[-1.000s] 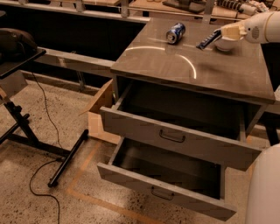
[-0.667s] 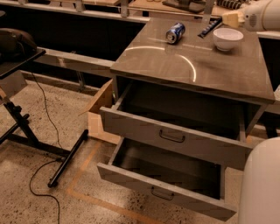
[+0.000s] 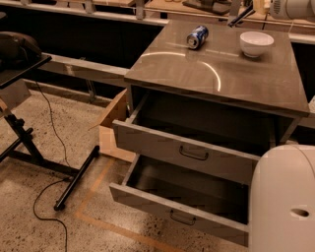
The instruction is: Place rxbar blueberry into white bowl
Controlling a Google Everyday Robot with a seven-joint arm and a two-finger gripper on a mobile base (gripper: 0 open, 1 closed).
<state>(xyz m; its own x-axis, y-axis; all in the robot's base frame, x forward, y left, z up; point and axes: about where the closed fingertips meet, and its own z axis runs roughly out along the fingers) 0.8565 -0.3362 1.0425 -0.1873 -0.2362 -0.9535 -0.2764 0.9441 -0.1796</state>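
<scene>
- One second on, the gripper had risen far right, clenched on the rxbar blueberry.
- Nothing lay in the white bowl on the bench; the drop seemingly remained ahead.

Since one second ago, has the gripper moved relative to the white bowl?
Yes. The gripper has risen away from the white bowl to the picture's top edge, carrying the snack bar. The bowl has not shifted.
</scene>
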